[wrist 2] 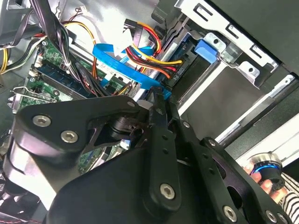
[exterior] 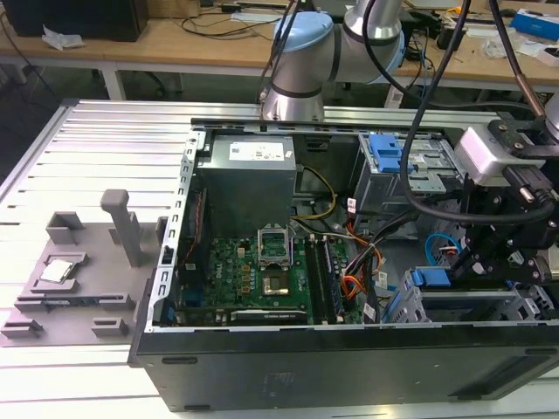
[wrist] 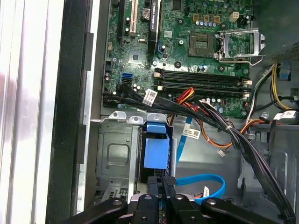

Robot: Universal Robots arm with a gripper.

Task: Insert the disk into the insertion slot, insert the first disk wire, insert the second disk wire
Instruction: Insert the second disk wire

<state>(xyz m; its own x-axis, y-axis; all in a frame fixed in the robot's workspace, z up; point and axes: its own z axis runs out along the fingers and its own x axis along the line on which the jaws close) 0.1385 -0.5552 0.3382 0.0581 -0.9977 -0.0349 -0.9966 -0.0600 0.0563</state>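
On the ribbed aluminium table [exterior: 105,140], an open computer case [exterior: 349,367].

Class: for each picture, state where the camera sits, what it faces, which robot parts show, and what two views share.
Exterior view: off the arm, above the open computer case; arm and gripper show.
First wrist view: on the wrist, facing circuit board and disk; gripper shows.
Second wrist view: on the wrist, facing blue cable; gripper shows.
Shared: gripper, in both wrist views.
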